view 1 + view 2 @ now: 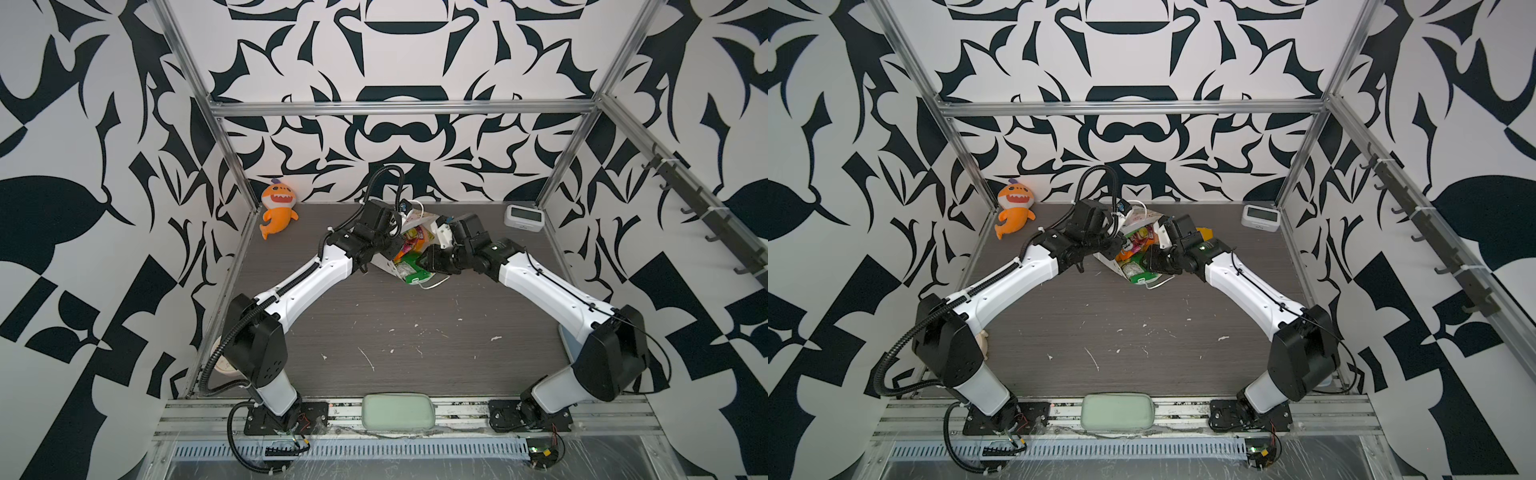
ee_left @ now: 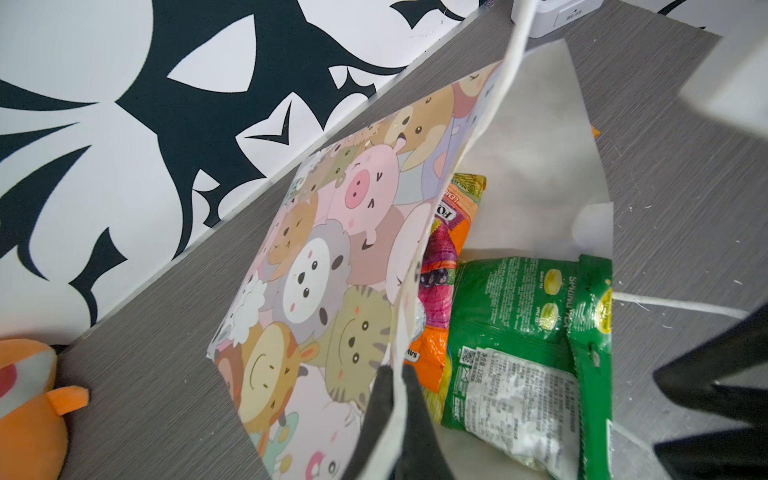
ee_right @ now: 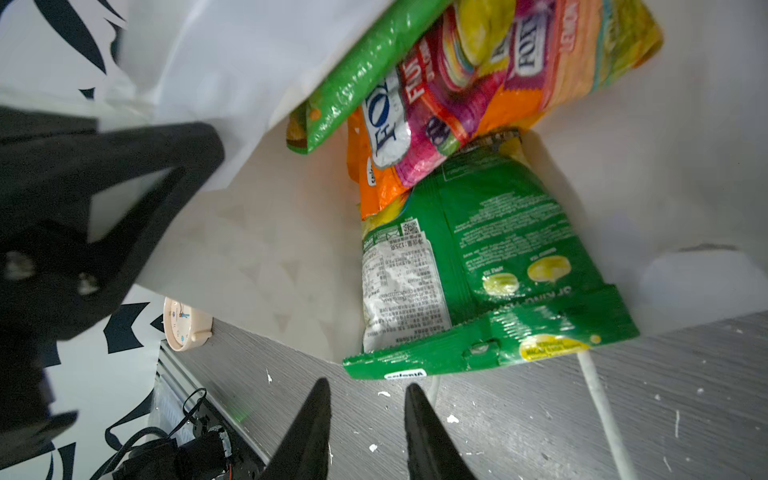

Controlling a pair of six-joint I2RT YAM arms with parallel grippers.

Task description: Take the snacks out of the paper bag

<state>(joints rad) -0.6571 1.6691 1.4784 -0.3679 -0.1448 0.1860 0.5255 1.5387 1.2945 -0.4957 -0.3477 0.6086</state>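
Left gripper [image 2: 397,384] is pinching the rim of the tall white paper gift bag [image 2: 332,270] with the pastel cartoon-animal print. Its black fingers are fully closed with the paper edge between them, holding the mouth agape. Right gripper [image 3: 365,392] is hovering just outside that mouth, well above the dark grey wood-grain tabletop [image 3: 540,436]. Its two pointed fingers [image 3: 316,419] are standing partly apart with nothing between them, their tips just short of the nearest packet.

In both top views the bag [image 1: 384,266] is lying tipped over on the far half of the table, between the two wrists, with its mouth facing the front edge. The glossy plastic snacks are sitting bunched inside it. A green packet with a white label [image 3: 498,232] is lying nearest the mouth, its sealed end poking past the rim onto the tabletop. Deeper in, an orange-and-pink packet printed FOX'S [image 3: 436,124], a yellow-orange packet [image 3: 590,54] and a slim green packet [image 3: 365,66] are leaning together. A white cord handle [image 3: 600,407] is trailing on the table beside the green packet.

A small orange shape [image 1: 1202,232] behind the right wrist may be another packet outside the bag, but it is mostly hidden. An orange plush shark [image 1: 277,208] is lying well apart in the far left corner.
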